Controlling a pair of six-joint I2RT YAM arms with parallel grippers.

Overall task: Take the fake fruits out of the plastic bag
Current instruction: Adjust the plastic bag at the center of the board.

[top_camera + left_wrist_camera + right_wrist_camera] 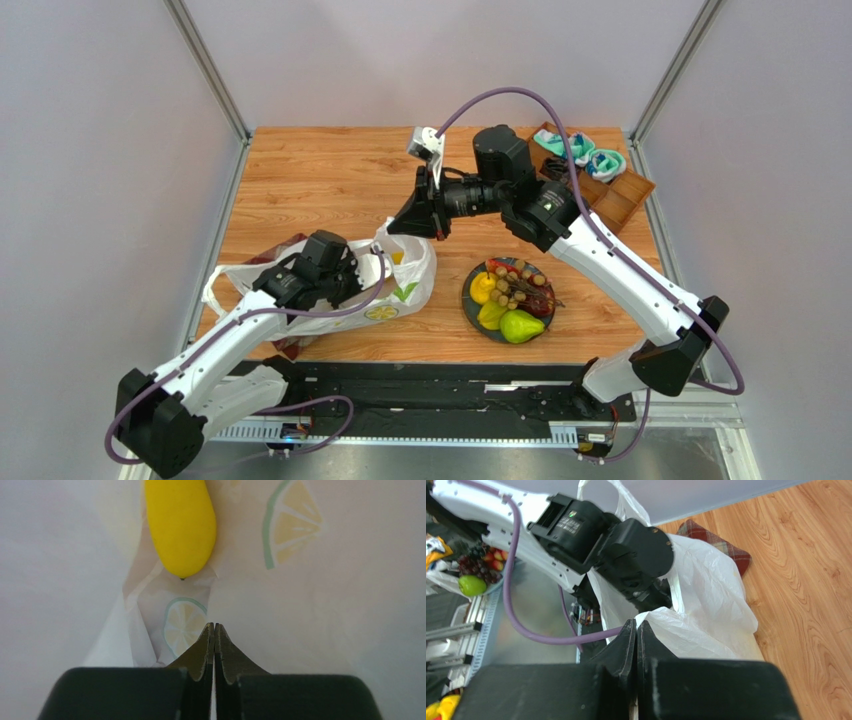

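The plastic bag (405, 285) lies at the left centre of the table. My right gripper (400, 225) is shut on the bag's upper edge (676, 625) and holds it up; the gripper also shows in the right wrist view (636, 625). My left gripper (362, 275) reaches into the bag's mouth. In the left wrist view its jaws (214, 627) are shut with nothing seen between them, and a yellow mango (180, 525) lies just ahead inside the bag. A dark plate (468, 300) right of the bag holds a green pear (521, 326), brown grapes (515, 284), a dark red apple (541, 302) and yellow fruit (483, 289).
A wooden tray (620, 195) with teal rolled socks (592, 158) stands at the back right. A red plaid cloth (290, 345) lies under the bag, and it also shows in the right wrist view (716, 542). Walls enclose the table on three sides.
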